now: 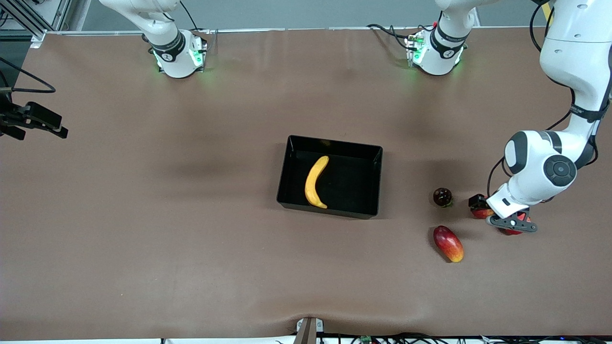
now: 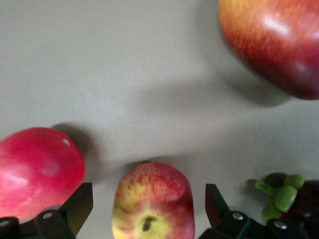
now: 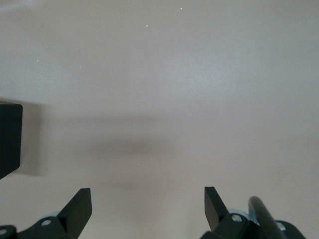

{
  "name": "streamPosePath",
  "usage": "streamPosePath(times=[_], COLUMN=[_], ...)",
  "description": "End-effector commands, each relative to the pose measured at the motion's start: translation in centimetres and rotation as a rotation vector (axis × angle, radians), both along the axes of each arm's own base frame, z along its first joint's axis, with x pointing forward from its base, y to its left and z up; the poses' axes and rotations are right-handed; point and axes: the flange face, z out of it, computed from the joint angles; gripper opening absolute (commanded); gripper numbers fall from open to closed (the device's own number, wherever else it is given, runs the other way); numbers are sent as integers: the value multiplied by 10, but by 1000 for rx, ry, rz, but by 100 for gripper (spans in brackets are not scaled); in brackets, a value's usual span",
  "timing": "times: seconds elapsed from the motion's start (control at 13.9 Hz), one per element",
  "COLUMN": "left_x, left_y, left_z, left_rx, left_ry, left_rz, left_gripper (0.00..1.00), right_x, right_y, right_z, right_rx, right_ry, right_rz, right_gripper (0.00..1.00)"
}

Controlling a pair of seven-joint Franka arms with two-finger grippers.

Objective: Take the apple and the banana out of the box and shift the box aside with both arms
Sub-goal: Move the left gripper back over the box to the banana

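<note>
No readable text, labels, brands or numbers on anything in any view

Wide brown worktop (image 1: pixel 143 215), matte and evenly lit, filling nearly the whole front view. Soft dark shadows across its middle and toward the left arm's end. Faint ripples along the edge nearest the front camera, around a small metal bracket (image 1: pixel 309 329). Grey floor strip (image 1: pixel 306 14) along the top. Black clamp and cable (image 1: pixel 28 119) at the right arm's end.
</note>
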Motion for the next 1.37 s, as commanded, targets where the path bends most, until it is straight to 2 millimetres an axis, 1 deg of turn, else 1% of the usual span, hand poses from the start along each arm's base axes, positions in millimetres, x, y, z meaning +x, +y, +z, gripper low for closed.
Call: streamPosePath(times=[0.0, 0.14, 0.29, 0.43, 0.65, 0.72, 0.86, 1.01, 1.15, 1.22, 1.29], left_x=[-5, -10, -16, -27, -44, -50, -63, -81, -92, -97, -102], left_y=[-6, -35, -75, -128, -200, -222, -275, -333, -382, -403, -425], left_z=[55, 92, 120, 142, 155, 155, 157, 154, 143, 135, 123], left_rx=[34, 37, 29, 20, -5, -17, -44, -66, -85, -79, -67], left_ry=[-6, 7, 29, 41, 49, 51, 45, 51, 65, 62, 56], left_rz=[-34, -55, -54, -56, -58, -44, -11, 20, 37, 25, 29], left_gripper=[100, 100, 100, 100, 100, 100, 100, 100, 100, 100, 100], right_x=[-5, -5, -5, -5, -5, -5, -5, -4, -4, -4, -4], right_y=[-4, -3, -4, -4, -4, -4, -4, -4, -4, -4, -4], right_z=[6, 6, 6, 5, 6, 5, 5, 5, 5, 5, 5], right_rx=[15, 15, 15, 15, 15, 15, 15, 17, 15, 15, 15], right_ry=[-10, -10, -8, -8, -10, -8, -8, -10, -10, -10, -10], right_rz=[-5, -2, -5, -5, -5, -5, -5, -5, -5, -5, -5], right_gripper=[100, 100, 100, 100, 100, 100, 100, 100, 100, 100, 100])
